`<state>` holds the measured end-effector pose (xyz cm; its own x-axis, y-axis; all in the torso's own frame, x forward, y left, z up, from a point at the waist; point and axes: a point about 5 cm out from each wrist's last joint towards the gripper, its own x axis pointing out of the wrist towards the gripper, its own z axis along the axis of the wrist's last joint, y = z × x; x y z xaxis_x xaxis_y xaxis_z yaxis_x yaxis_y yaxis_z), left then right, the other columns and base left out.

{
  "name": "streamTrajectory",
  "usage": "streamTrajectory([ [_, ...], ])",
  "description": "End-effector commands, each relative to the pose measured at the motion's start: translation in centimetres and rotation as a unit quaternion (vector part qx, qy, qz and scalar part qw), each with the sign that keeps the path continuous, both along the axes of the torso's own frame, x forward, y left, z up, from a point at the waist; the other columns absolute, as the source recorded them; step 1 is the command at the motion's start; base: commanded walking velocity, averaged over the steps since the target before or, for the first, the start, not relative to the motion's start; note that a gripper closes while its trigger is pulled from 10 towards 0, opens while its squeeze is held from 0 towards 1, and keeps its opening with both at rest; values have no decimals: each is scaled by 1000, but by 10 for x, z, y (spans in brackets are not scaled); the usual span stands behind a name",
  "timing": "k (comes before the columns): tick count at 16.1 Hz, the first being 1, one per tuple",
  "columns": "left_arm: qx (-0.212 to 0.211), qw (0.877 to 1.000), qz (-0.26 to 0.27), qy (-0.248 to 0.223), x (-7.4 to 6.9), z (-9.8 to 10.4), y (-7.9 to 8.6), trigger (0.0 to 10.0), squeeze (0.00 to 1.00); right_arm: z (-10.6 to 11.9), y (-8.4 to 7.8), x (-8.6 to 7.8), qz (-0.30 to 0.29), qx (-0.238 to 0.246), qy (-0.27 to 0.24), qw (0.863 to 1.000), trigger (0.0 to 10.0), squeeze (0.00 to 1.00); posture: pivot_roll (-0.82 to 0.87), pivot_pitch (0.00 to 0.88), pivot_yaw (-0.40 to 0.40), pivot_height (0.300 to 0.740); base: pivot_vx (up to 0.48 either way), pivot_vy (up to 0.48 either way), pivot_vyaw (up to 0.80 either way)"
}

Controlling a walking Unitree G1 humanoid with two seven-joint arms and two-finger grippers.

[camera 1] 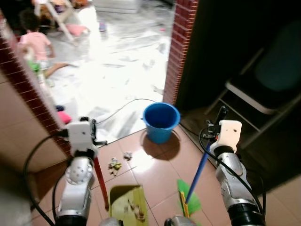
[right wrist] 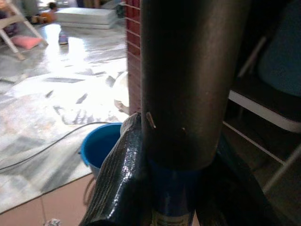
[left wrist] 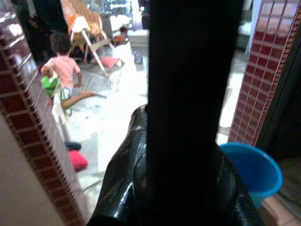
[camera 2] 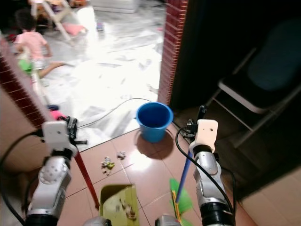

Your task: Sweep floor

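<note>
Dustpan [camera 1: 128, 203]: yellow-green tray, bottom centre of the frame, flat on the brown tile floor [camera 1: 155, 174], a few scraps already inside. Its red handle [camera 1: 100, 182] runs up and left, tilted. Broom [camera 1: 190, 195]: green bristles bottom right of centre, on the floor, blue stick [camera 1: 201, 165] leaning up to the right (upper part dark in the right wrist view). Litter [camera 1: 114, 165]: small loose clump just above the dustpan, with one more bit [camera 1: 127, 155] beside it, both unswept.

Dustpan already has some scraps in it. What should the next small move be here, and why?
Probably draw the broom in the right end effector across to the litter, which lies on the tiles beyond the dustpan held by the left end effector.
</note>
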<state>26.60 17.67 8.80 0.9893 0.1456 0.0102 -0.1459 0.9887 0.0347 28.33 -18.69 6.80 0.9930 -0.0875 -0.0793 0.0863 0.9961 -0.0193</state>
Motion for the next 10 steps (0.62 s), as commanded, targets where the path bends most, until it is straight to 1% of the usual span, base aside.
streamTrajectory([
  [1, 6, 998, 8, -55, 8, 28, 1, 10000, 0, -3, -3, 0, -5, 2, 9, 1000, 10000, 0, -32, 0, 15, 740, 0, 0, -800],
  [2, 7, 998, 18, -67, 10, 35, 3, 10000, 0, -3, -4, 0, -5, 2, 9, 1000, 10000, 0, -32, 0, 15, 740, 0, 0, -656],
  [3, 13, 995, 36, -87, 12, 48, 7, 10000, 0, -3, -5, 0, -6, 0, 9, 1000, 10000, 0, -33, 0, 14, 740, 0, 0, 0],
  [5, 17, 993, 53, -103, 16, 60, 10, 10000, 0, -3, -6, 0, -6, -3, 9, 1000, 10000, 0, -33, 0, 14, 740, 0, 0, 0],
  [7, 12, 990, 76, -121, 21, 75, 16, 10000, 0, -1, -7, 1, -6, -6, 8, 1000, 10000, 0, -41, 0, 15, 740, 0, 0, 0],
  [9, 14, 980, 118, -161, 29, 103, 30, 10000, 0, -2, -9, 0, -7, -9, 9, 1000, 10000, 0, -42, 0, 12, 740, 0, 0, 0],
  [10, 11, 977, 128, -170, 32, 110, 34, 10000, 0, -3, -10, -1, -6, -10, 10, 1000, 10000, 0, -45, 0, 10, 740, 0, 0, 0],
])
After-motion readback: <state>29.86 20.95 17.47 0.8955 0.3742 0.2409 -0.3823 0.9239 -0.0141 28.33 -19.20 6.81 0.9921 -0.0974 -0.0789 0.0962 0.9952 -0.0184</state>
